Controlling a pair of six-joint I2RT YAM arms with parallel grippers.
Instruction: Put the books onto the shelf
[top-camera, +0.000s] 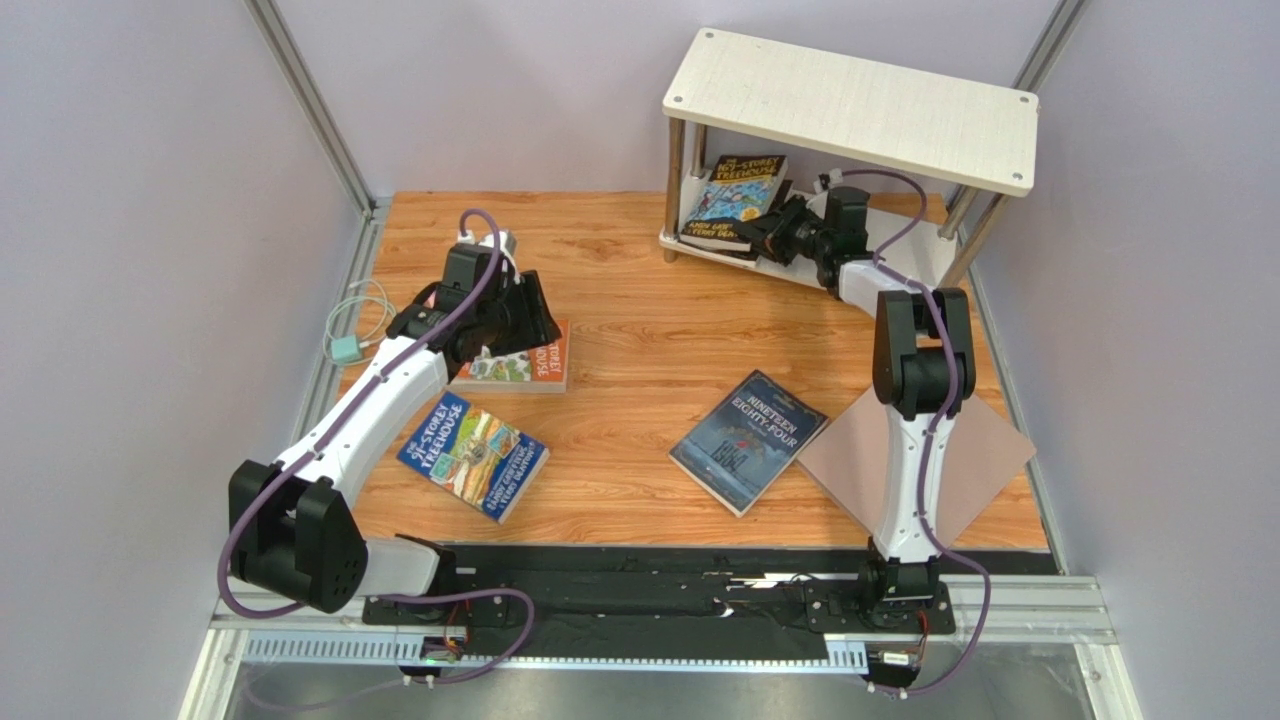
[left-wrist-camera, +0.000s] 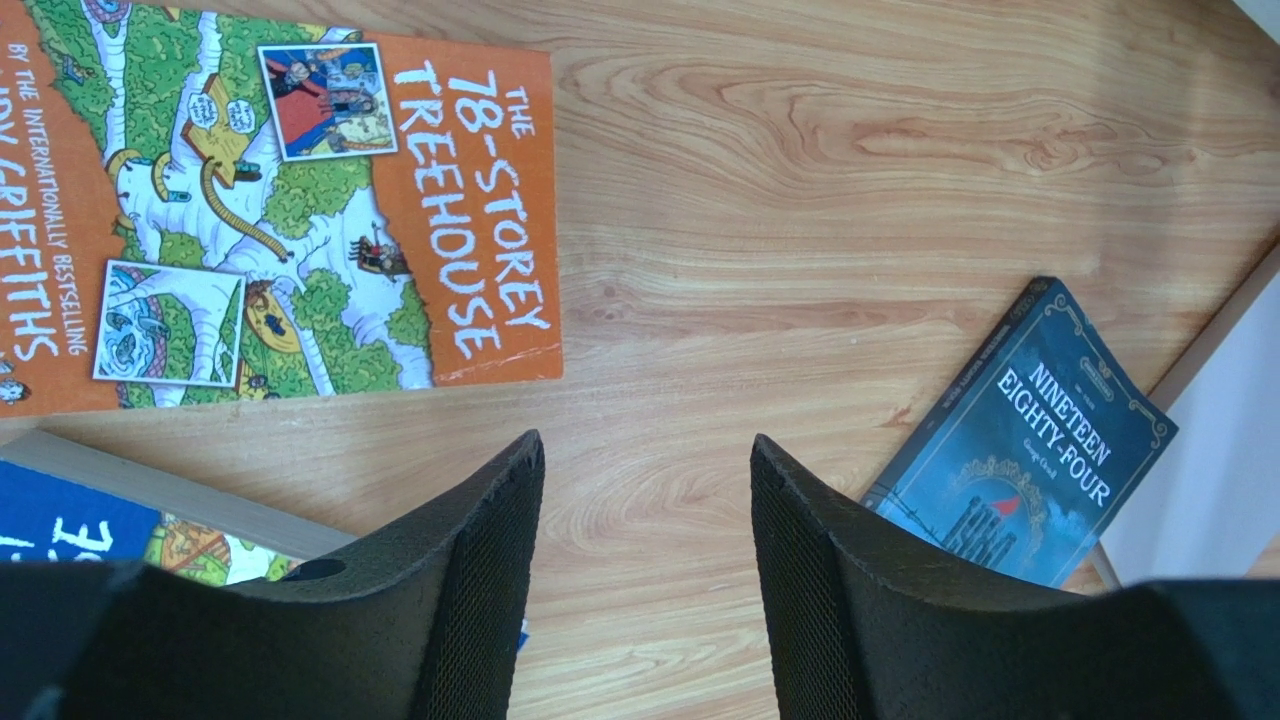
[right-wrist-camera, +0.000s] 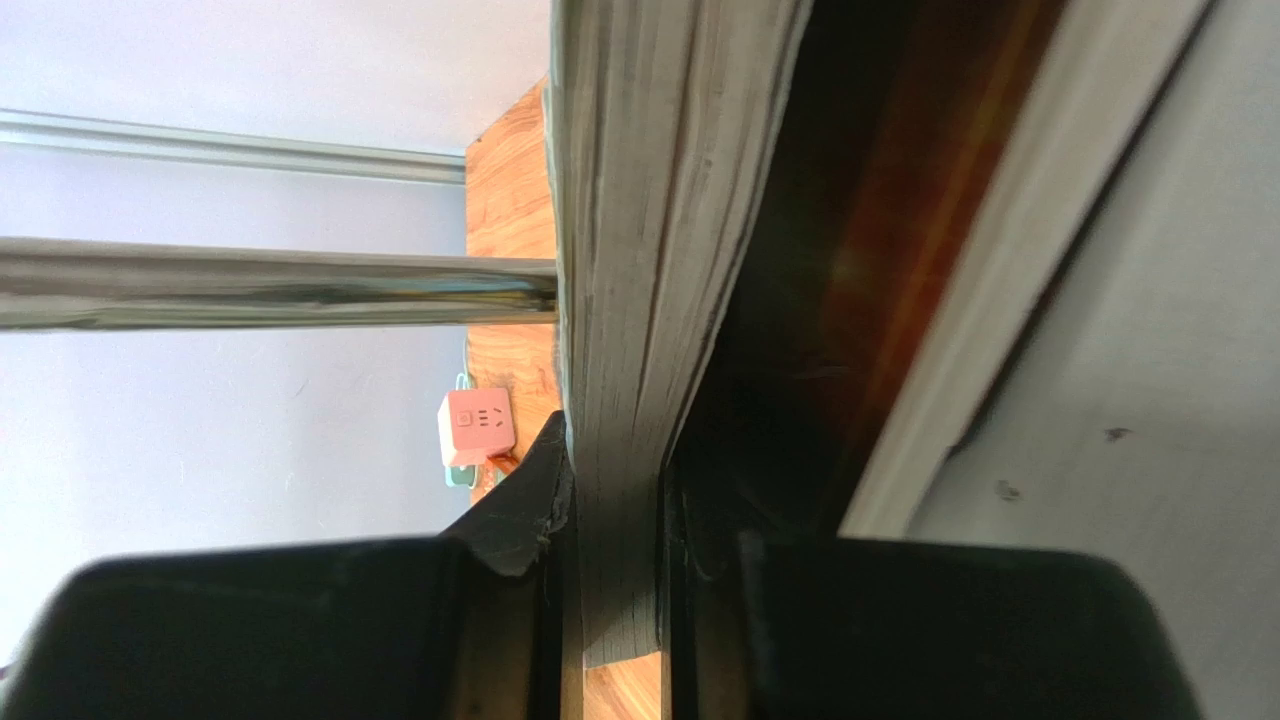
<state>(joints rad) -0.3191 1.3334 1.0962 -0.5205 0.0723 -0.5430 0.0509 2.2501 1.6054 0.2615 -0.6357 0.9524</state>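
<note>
Top external: shelf (top-camera: 851, 105) at far right, its lower tier receiving one book (right-wrist-camera: 631, 300) clamped by the page edge in right gripper (right-wrist-camera: 616, 510); best pushed fully in before release. On table (top-camera: 646, 330) lie Nineteen Eighty-Four (top-camera: 747, 440), blue Treehouse (top-camera: 473, 455) and orange Treehouse (top-camera: 519, 365). Left gripper (left-wrist-camera: 646, 450) hovers part-spread and empty, near the orange one.

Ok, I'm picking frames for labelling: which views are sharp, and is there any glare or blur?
Top external: evenly lit and sharp, soft shadow under the shelf. Left wrist: crisp, the title on the orange book is legible. Right wrist: the held book sits so close that its page edges look soft, with a reddish flare on the dark area beside them.
</note>
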